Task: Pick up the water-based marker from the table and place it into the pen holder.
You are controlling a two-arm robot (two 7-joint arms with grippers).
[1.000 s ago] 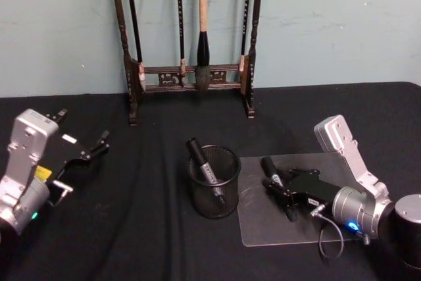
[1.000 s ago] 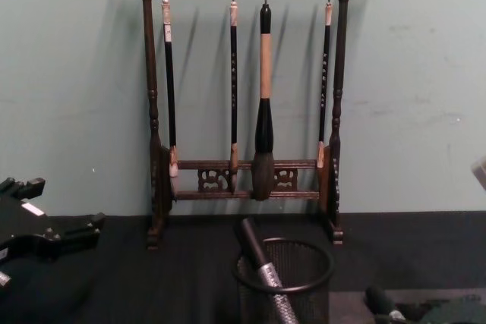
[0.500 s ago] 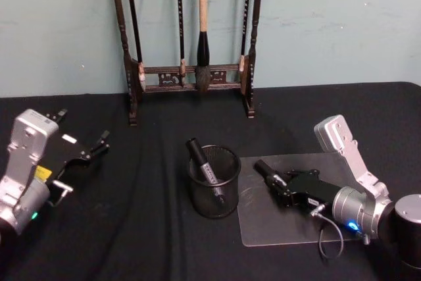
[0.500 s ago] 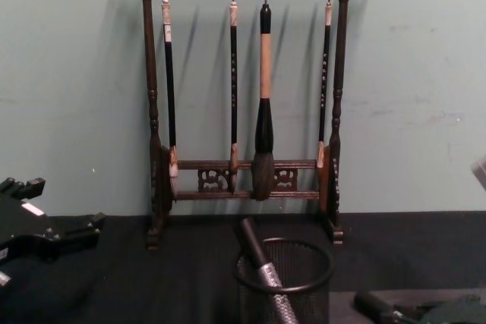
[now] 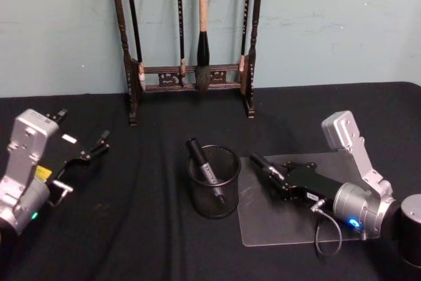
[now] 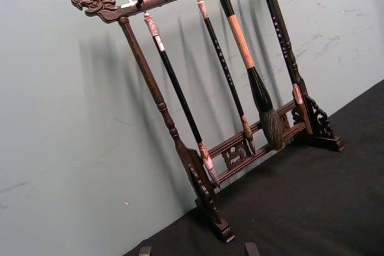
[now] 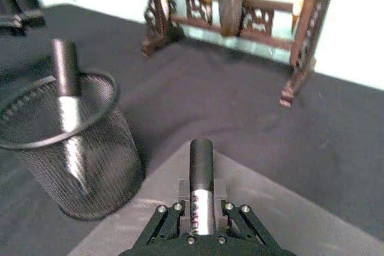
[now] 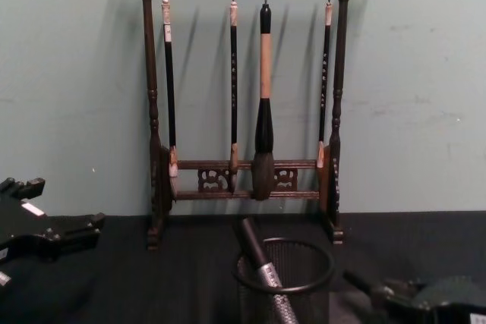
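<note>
In the head view, the water-based marker (image 5: 262,166) is held by the right gripper (image 5: 279,179), whose fingers are closed on its body. The marker is kept low over a clear sheet (image 5: 289,225) on the black table (image 5: 151,241), just to the right of the pen holder (image 5: 223,199). Its free end is pointed towards the holder, but it is not inside. Whether it touches the sheet cannot be told. Another marker (image 5: 200,159) is leaned inside the holder already. The left gripper (image 5: 82,129) is parked at the left side of the table, its fingers spread apart and nothing held. A brush rack (image 5: 164,78) is placed at the far edge, by the wall.

In the left wrist view, the brush rack (image 6: 157,95) is seen with four brushes hung on it. The two finger ends of the left gripper (image 6: 198,249) are seen apart, with nothing between them.

In the right wrist view, the marker (image 7: 201,160) is clamped between the fingers of the right gripper (image 7: 202,199) over the clear sheet (image 7: 288,208). The pen holder (image 7: 90,178) with the other marker (image 7: 65,64) is seen near it, and the brush rack (image 7: 240,22) well behind.

In the chest view, the right gripper (image 8: 391,294) and the marker (image 8: 363,282) are seen beside the pen holder (image 8: 304,305), below its rim. The left gripper (image 8: 61,204) is seen at the left edge.
</note>
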